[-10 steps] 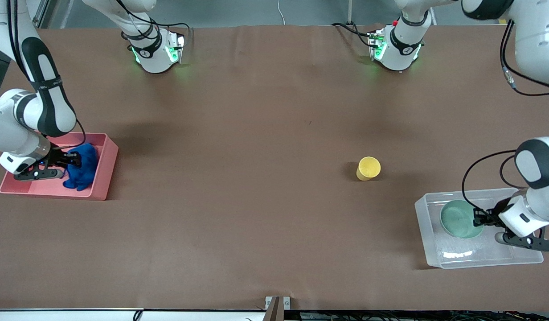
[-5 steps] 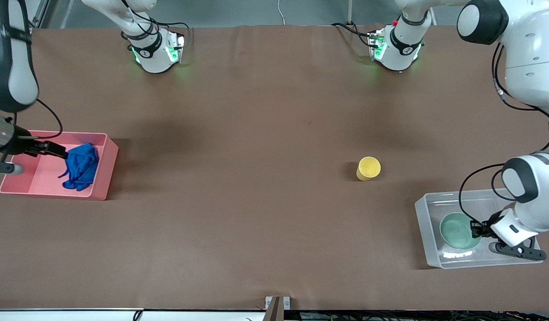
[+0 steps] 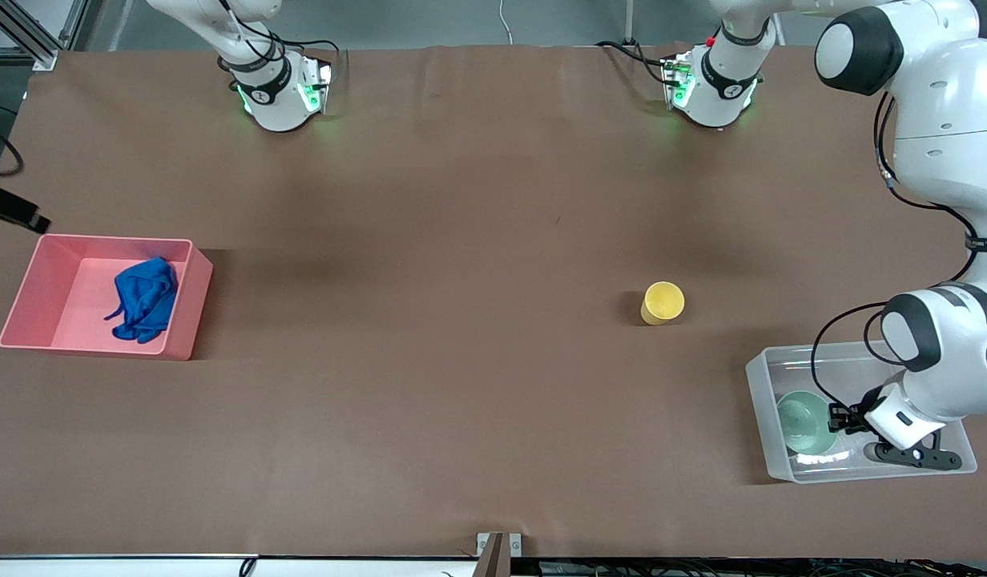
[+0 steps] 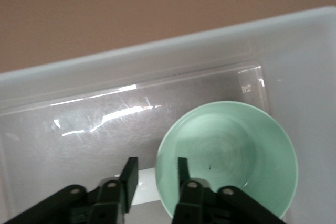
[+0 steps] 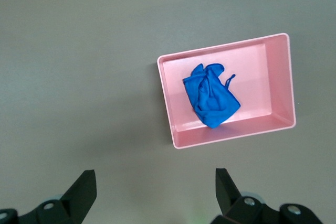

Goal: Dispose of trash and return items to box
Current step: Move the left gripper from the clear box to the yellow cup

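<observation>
Two containers sit at the two ends of the table. No brand or readable writing shows on either; a white patch under the clear box (image 4: 63, 124) floor shows just beside the left gripper (image 4: 155, 174), but nothing on it can be read.

Left gripper (image 3: 836, 417): inside the clear box (image 3: 762, 385) at the left arm's end, fingers (image 4: 129, 177) opening across the rim of the mint-green bowl (image 4: 231, 156), one finger inside the bowl and one outside. The bowl (image 3: 804, 421) is in the box near the wall toward the table's middle; whether it rests on the floor cannot be told. Bare box floor lies on the outer side of the gripper.

Yellow cup (image 3: 662, 302): upright on the table, outside the box, farther from the front camera than the left gripper and toward the table's middle, with open tabletop all around it.

Right gripper (image 5: 155, 187): fingers wide apart and holding nothing, high over the table beside the pink bin (image 5: 278, 85). In the front view only a dark part of the arm shows at the frame edge.

Blue cloth (image 3: 143, 298): crumpled inside the pink bin (image 3: 29, 276), against the wall toward the table's middle; the rest of the bin floor is bare.
</observation>
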You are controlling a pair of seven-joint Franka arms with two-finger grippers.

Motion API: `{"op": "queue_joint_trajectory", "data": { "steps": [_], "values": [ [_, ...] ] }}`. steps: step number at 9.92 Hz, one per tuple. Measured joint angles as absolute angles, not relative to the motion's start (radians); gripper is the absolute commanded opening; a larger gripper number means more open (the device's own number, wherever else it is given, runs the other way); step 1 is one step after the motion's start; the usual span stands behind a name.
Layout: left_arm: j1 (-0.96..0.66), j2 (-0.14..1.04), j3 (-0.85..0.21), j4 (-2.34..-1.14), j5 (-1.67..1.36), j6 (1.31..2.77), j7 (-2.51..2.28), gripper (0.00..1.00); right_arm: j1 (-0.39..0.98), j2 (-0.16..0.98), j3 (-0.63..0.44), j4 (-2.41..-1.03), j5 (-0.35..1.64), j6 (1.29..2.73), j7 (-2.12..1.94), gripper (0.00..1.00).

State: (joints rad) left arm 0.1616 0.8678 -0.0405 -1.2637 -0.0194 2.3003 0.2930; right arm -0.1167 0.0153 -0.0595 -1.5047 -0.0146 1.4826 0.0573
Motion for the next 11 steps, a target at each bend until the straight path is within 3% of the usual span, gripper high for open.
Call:
{"op": "queue_joint_trajectory", "data": {
  "steps": [4, 8, 11],
  "values": [
    [0.126, 0.648, -0.049, -1.337, -0.019, 2.178, 0.287, 0.94, -0.117, -0.030, -0.047, -1.530, -0.015, 1.512, 0.057, 1.00],
    [0.036, 0.344, -0.087, -1.744, -0.019, 2.160, 0.172, 0.94, -0.118, -0.030, -0.036, -1.495, -0.015, 1.478, 0.022, 1.00],
    [0.034, 0.233, -0.208, -1.970, -0.019, 2.181, 0.020, 0.93, -0.118, -0.029, -0.035, -1.495, -0.015, 1.464, 0.006, 1.00]
  ]
}}
